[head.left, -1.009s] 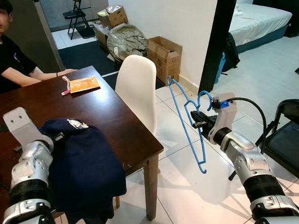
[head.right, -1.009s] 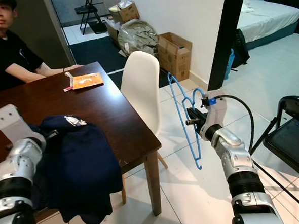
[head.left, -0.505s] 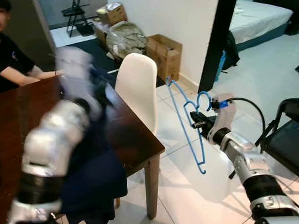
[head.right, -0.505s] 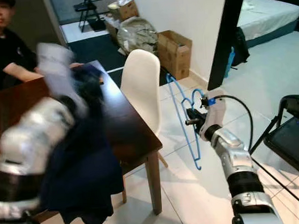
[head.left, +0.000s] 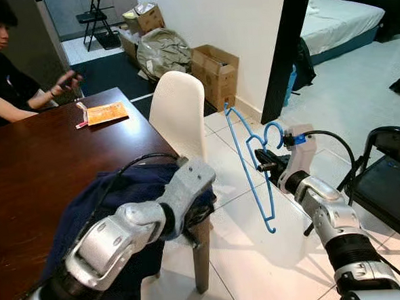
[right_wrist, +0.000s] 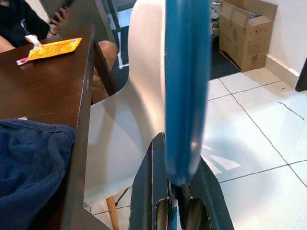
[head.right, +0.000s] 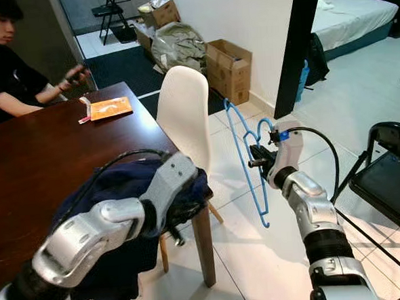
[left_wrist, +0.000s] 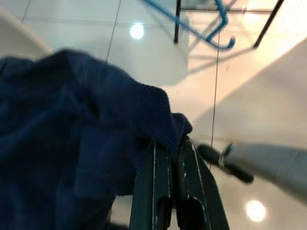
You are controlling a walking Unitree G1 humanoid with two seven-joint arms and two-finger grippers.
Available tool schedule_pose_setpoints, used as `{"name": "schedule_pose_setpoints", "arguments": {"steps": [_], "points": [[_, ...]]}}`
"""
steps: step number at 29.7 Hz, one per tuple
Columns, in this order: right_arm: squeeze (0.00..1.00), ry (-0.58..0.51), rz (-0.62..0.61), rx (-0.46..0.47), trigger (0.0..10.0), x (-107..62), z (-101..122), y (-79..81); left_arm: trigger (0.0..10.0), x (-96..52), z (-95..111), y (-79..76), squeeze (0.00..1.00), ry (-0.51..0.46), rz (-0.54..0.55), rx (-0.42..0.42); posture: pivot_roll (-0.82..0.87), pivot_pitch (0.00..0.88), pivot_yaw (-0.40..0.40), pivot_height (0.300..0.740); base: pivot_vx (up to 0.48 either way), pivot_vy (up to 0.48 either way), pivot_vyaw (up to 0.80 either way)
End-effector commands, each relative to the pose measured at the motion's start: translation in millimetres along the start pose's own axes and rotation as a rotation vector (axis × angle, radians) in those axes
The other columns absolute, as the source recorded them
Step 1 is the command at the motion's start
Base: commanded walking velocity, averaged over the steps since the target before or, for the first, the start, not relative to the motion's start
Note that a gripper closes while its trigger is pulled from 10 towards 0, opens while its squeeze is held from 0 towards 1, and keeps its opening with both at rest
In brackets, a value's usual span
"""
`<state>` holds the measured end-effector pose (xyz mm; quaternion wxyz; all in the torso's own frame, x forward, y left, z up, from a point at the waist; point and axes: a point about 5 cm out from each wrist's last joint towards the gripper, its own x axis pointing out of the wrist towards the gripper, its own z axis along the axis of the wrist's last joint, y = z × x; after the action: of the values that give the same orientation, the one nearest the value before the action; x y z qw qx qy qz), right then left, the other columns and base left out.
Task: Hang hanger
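A blue plastic hanger [head.left: 255, 191] hangs upright over the tiled floor to the right of the table. My right gripper [head.left: 263, 165] is shut on it just below the hook. A navy garment [head.left: 131, 185] lies bunched on the near right corner of the dark wooden table [head.left: 44, 159] and droops over the edge. My left arm reaches across that corner. In the left wrist view my left gripper [left_wrist: 169, 143] is shut on a fold of the navy garment [left_wrist: 72, 134]. The hanger is a short gap to the right of the garment.
A white chair [head.left: 177, 110] stands at the table's right side, between garment and hanger. A person [head.left: 5, 73] sits at the far left with a phone. An orange packet [head.left: 106, 113] lies on the table. Cardboard boxes [head.left: 215, 71] line the wall; a black folding chair [head.left: 392, 179] stands right.
My left arm has swung from the garment's left side across to the table's near right corner. The garment now lies nearer that corner. The person has raised a phone. The hanger has stayed put.
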<state>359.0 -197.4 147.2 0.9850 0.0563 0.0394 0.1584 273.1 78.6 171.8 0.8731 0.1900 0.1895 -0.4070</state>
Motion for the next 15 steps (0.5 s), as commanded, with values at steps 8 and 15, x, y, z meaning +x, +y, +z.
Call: {"name": "schedule_pose_setpoints", "arguments": {"steps": [8,15], "points": [[0.00,0.011,0.007,0.014,10.0,0.9,-1,0.5,1.6,-23.1,-30,19.4,0.00,0.235,0.061,0.109,0.00,0.076,0.031,0.740,0.000,0.000,0.00],[0.00,0.016,0.009,0.015,10.0,0.4,-2,0.3,10.0,-50.7,-46,33.0,0.00,0.392,0.059,0.252,0.00,0.075,0.030,0.740,0.000,0.000,0.00]]}}
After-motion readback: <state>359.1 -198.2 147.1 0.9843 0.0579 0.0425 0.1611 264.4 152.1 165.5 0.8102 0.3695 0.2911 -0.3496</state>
